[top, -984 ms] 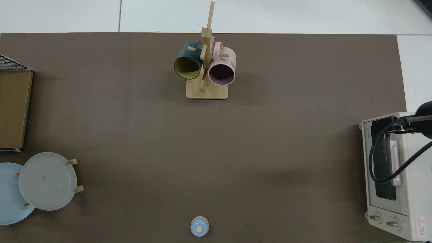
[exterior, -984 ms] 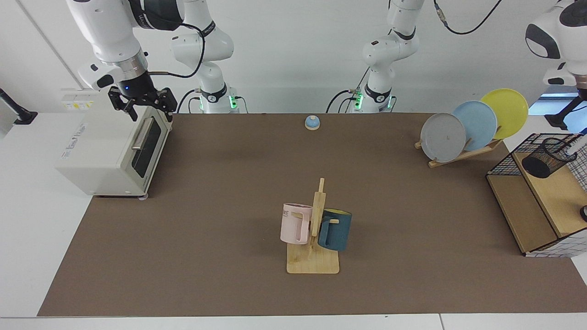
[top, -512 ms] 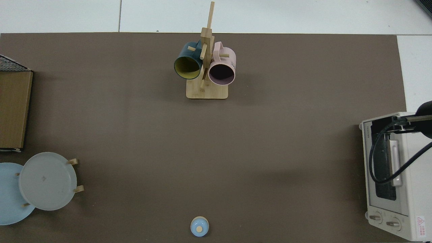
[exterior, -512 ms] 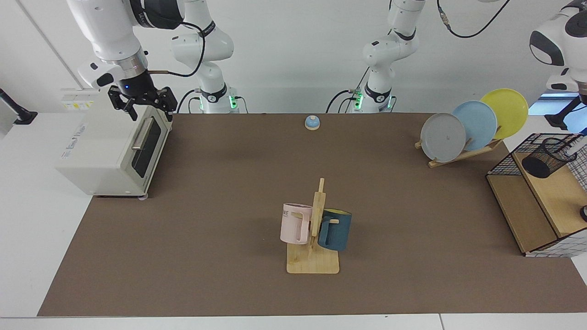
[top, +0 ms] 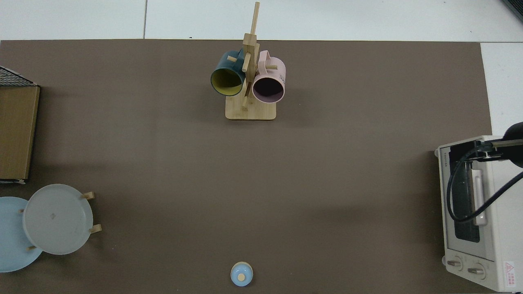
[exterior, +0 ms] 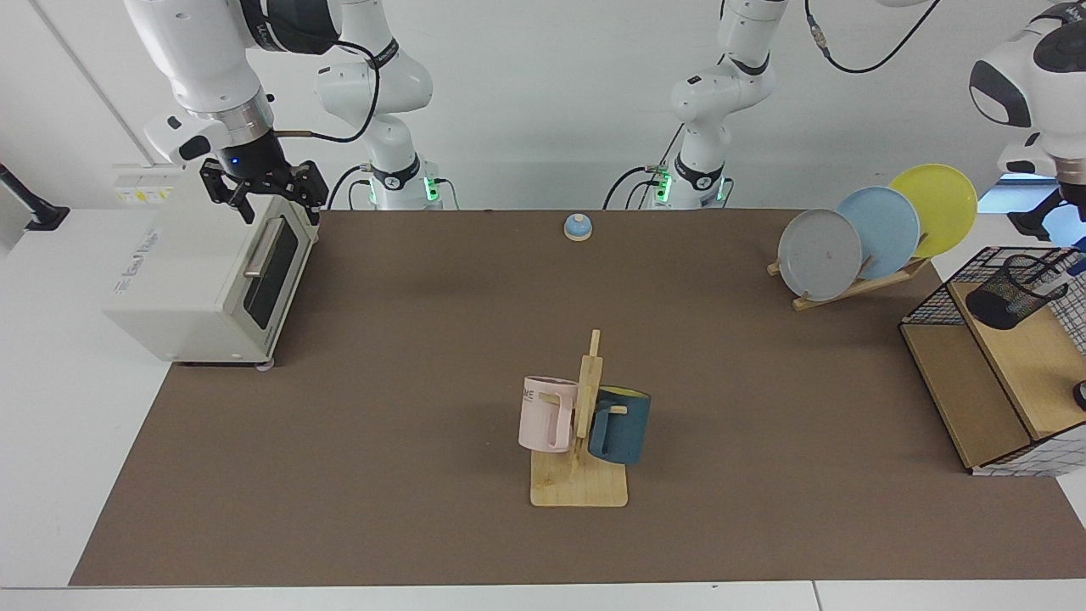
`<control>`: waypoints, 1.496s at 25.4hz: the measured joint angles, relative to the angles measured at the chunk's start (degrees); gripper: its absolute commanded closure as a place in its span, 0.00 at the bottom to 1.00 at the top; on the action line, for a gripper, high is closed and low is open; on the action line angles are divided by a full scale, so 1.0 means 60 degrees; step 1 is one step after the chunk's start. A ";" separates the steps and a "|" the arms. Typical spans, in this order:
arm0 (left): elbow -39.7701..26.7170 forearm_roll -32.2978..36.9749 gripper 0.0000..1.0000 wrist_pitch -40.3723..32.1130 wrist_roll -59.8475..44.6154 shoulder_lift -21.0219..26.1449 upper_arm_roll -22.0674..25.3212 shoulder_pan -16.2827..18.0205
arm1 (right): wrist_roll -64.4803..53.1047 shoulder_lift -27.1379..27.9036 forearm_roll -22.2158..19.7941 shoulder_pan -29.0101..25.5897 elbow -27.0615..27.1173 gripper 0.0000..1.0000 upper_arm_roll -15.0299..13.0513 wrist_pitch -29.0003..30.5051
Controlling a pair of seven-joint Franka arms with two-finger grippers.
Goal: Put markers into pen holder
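The pen holder (exterior: pixel 1012 293), a small black mesh cup, stands on the upper wooden shelf of the wire rack (exterior: pixel 933 301) at the far right of the facing view. A small blue piece, probably a marker's end (exterior: pixel 1077 260), shows at the picture's right edge just above the cup's rim. Only the dark body of my left gripper (exterior: pixel 1056 212) shows above it, cut by the edge. My right gripper (exterior: pixel 276 208) hangs open and empty over the toaster oven's front top edge. The top view leaves out the pen holder and the marker.
A white toaster oven (exterior: pixel 204 280) sits at the mat's left end. A wooden mug stand (exterior: pixel 581 475) holds a pink mug and a dark blue mug at the centre front. A plate rack (exterior: pixel 857 284) carries three plates. A small blue bell (exterior: pixel 578 227) sits at the back.
The left arm's wrist has shifted slightly leftward. The white barrel seen at the right edge by the cup no longer shows; a blue bit shows there instead. The right arm has not moved.
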 measured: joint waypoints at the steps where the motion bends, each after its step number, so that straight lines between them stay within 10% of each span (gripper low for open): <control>1: -0.0001 -0.0150 0.00 -0.0148 -0.0139 0.0003 -0.0014 -0.0072 | 0.0000 0.0000 0.0000 0.0000 0.0000 0.00 0.0001 0.0000; 29: -0.1090 -0.5162 0.00 -0.3294 -1.1937 -0.0580 -0.0728 -0.2880 | -0.0003 -0.0062 0.0578 0.0005 -0.0007 0.00 0.0018 -0.0025; 38: -0.0766 -0.6105 0.00 -0.3258 -1.5710 -0.0703 -0.1029 -0.2966 | -0.0003 -0.0063 0.0605 0.0005 -0.0007 0.00 0.0018 -0.0024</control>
